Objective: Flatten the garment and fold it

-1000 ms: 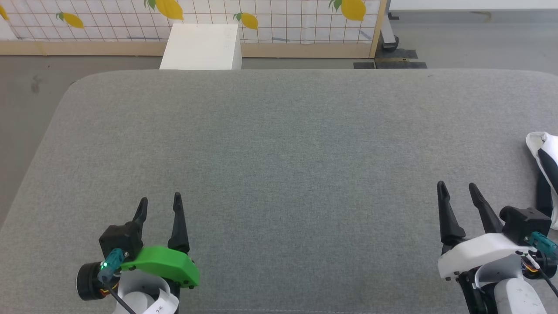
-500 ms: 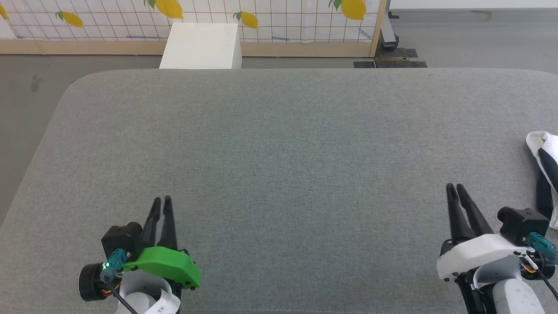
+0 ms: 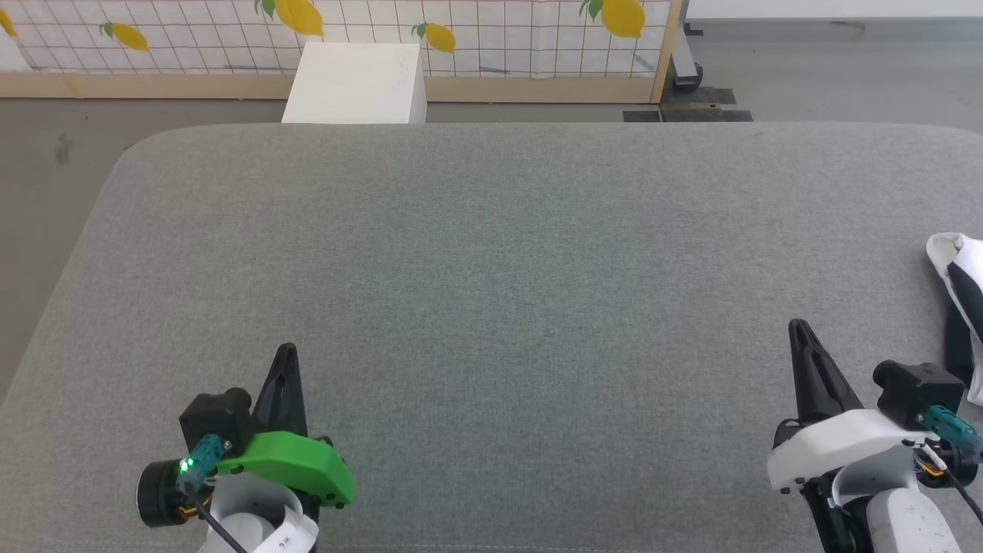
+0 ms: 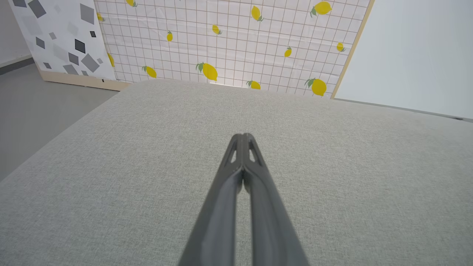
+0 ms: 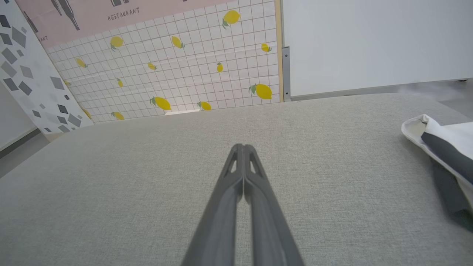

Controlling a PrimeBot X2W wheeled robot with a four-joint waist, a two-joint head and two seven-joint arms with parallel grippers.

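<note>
1. The garment (image 3: 951, 257), a crumpled soft white shirt with black sleeves, is left bunched at the right edge of the grey upholstered surface (image 3: 491, 253).
2. The left gripper (image 3: 286, 351) and right gripper (image 3: 799, 326) are held well above the surface with jaws pressed together on nothing, judged a rest pose before reaching.

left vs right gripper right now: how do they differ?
The left gripper has a green housing, while the right gripper has a white housing. The right gripper sits close to the garment, and the left gripper is far from it across the grey cushion. Shared: both are shut, hold nothing, and point away from the robot.
</note>
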